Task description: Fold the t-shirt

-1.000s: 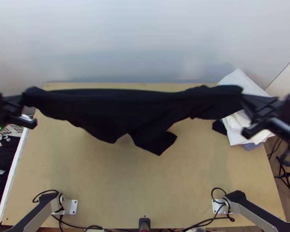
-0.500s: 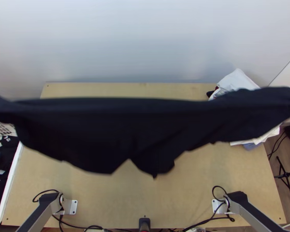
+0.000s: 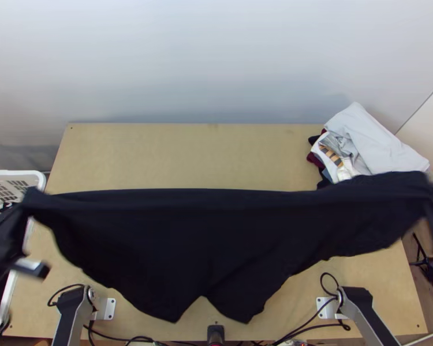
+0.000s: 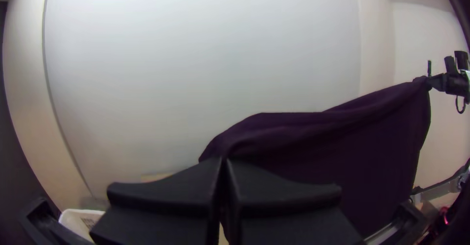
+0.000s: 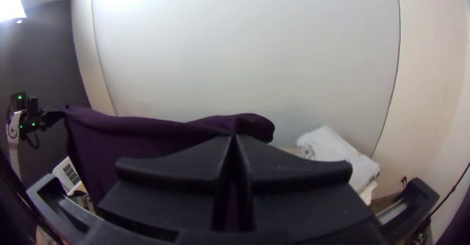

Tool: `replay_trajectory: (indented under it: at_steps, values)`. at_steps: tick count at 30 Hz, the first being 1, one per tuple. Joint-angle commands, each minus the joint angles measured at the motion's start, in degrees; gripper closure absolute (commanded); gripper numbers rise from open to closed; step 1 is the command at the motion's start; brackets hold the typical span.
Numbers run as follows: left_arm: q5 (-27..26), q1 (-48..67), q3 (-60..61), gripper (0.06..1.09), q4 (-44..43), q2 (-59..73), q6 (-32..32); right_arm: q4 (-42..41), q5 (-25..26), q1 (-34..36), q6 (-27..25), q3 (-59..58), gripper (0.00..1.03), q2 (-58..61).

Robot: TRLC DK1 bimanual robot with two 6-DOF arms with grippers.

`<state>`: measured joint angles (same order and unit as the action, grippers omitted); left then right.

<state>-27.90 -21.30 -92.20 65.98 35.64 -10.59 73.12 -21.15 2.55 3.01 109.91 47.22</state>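
T-shirt (image 3: 199, 236) hangs long from left to right of the frame, between left end effector (image 4: 224, 161) and right end effector (image 5: 233, 138), each closed on one top corner.

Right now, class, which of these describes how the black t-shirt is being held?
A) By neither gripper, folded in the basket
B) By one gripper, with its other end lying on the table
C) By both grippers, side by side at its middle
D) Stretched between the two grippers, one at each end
D: the t-shirt spans the space between the left gripper and the right gripper, each shut on one end.
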Motion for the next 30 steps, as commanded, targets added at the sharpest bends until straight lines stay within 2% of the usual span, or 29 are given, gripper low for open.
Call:
replay_trajectory:
  at_steps: [1, 3, 4, 5, 7, 8, 10, 13, 19, 24, 27, 30]
  values:
    - [-2.1, -0.9, 28.7, 1.05, -16.8, -3.6, -0.7, -7.1, -0.1, 1.1, -4.4, -26.2, 1.0, -2.4]
    - [-0.8, 1.5, 33.1, 1.05, -21.5, -0.6, -0.1, -12.0, 0.7, 0.6, -5.0, -31.2, 1.0, -1.9]
    - [2.1, 4.8, 35.2, 1.05, -24.1, 0.8, 0.7, -14.2, 2.3, -0.4, -5.5, -33.3, 1.0, -1.3]
    - [7.6, 10.2, 37.7, 1.05, -27.5, 1.9, 1.4, -16.3, 4.2, -2.3, -5.5, -34.9, 1.0, -0.1]
    - [23.0, 25.6, 42.5, 1.05, -35.7, 4.1, 3.7, -20.1, 11.0, -8.3, -5.4, -37.3, 1.0, 2.3]
    - [27.3, 30.8, 43.3, 1.05, -37.7, 6.0, 5.1, -22.7, 14.6, -11.2, -5.4, -38.5, 1.0, 3.4]
    - [25.4, 29.6, 43.2, 1.05, -40.2, 10.9, 7.6, -26.7, 18.0, -14.6, -5.6, -40.2, 1.0, 6.6]
    - [25.5, 30.7, 43.4, 1.05, -44.6, 17.5, 7.7, -31.9, 18.1, -14.4, -5.6, -40.8, 1.0, 13.3]
    - [26.1, 22.3, 40.1, 1.05, -52.1, 34.8, 2.7, -41.7, 18.0, -9.3, -12.7, -40.3, 1.0, 29.8]
    - [27.8, 19.6, 31.6, 1.05, -54.7, 49.4, 0.8, -42.2, 17.9, -6.5, -18.9, -31.2, 1.0, 48.5]
    - [29.7, 20.4, 27.3, 1.05, -54.1, 55.1, 0.0, -42.1, 17.9, -3.9, -18.6, -23.9, 1.0, 56.0]
    - [30.7, 22.0, 24.9, 1.05, -53.4, 59.0, -0.5, -40.0, 17.9, -5.4, -18.9, -21.2, 1.0, 58.0]
